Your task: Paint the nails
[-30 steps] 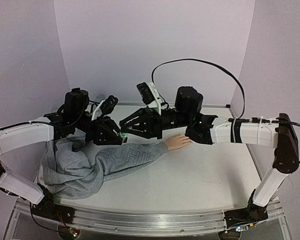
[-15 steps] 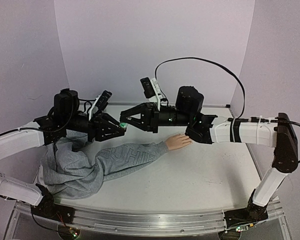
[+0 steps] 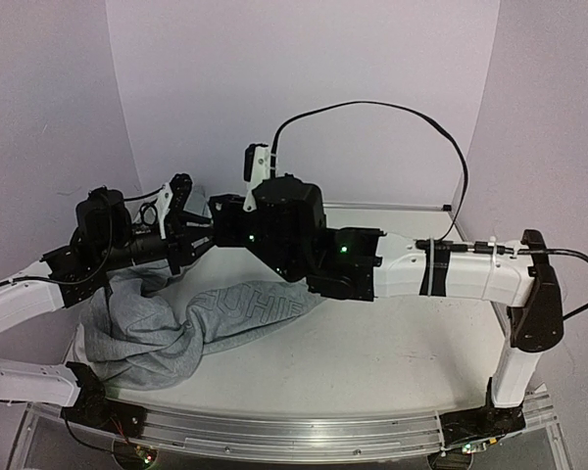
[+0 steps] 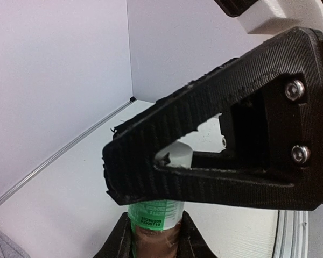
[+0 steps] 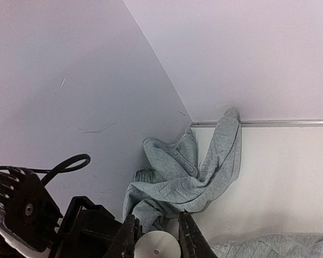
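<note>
The right gripper [image 5: 156, 236] has swung toward the far-left corner of the bench [image 3: 402, 343] and pinched the white cap [image 5: 156, 248] — the left gripper [image 4: 153, 236] clamps the bottle [image 4: 153, 212]; uncapping likely follows.

Robot lab test cell, not a home or shop. Plain pale lilac panels [image 3: 304, 88] box in a white tabletop [image 3: 402, 343] on three sides, like a recording booth. An aluminium rail [image 3: 294, 429] runs along the near edge, with the left arm [image 3: 20, 294] and right arm [image 3: 461, 274] bolted at its ends. A loose black cable [image 3: 372, 106] loops over the right arm, zip-tied on. The props in clear view are a grey sweatshirt [image 3: 147, 333] and a small bottle. No furniture or decor.
</note>
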